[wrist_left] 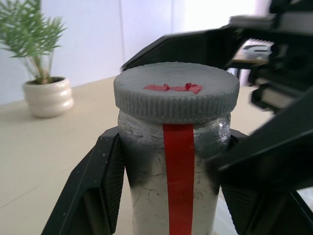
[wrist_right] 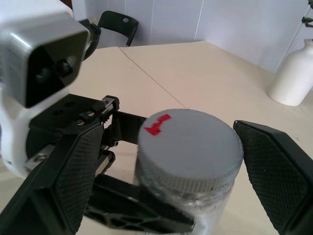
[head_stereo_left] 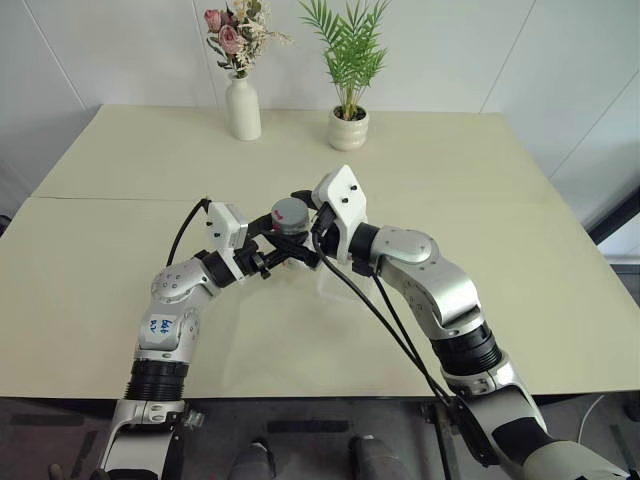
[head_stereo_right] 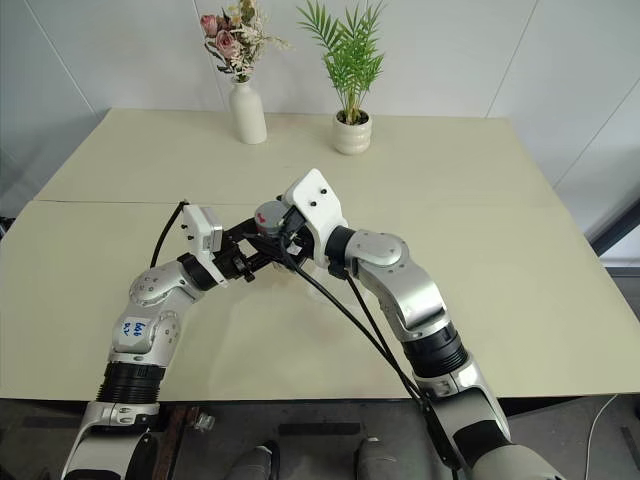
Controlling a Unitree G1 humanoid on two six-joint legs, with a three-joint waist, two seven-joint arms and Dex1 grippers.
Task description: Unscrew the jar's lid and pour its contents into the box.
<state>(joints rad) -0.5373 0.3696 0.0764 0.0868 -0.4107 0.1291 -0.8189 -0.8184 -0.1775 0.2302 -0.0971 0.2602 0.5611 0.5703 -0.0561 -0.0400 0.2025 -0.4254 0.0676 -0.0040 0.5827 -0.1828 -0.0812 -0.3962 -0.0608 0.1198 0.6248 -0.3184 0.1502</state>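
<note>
Jar (wrist_left: pixel 171 186) stands upright above the tabletop (head_stereo_left: pixel 480 200), clamped at its body between the left fingers (wrist_left: pixel 100 191), while the right fingers (wrist_right: pixel 73 171), spread wide and gripping nothing, flank the grey lid (wrist_right: pixel 190 149) on either side without touching it.

A plain demonstration room or lab: a bare cream bench (head_stereo_left: pixel 480 190) against white panelled walls (head_stereo_left: pixel 150 50), a flower vase (head_stereo_left: pixel 243 108) and potted palm (head_stereo_left: pixel 349 127) near its far edge.
</note>
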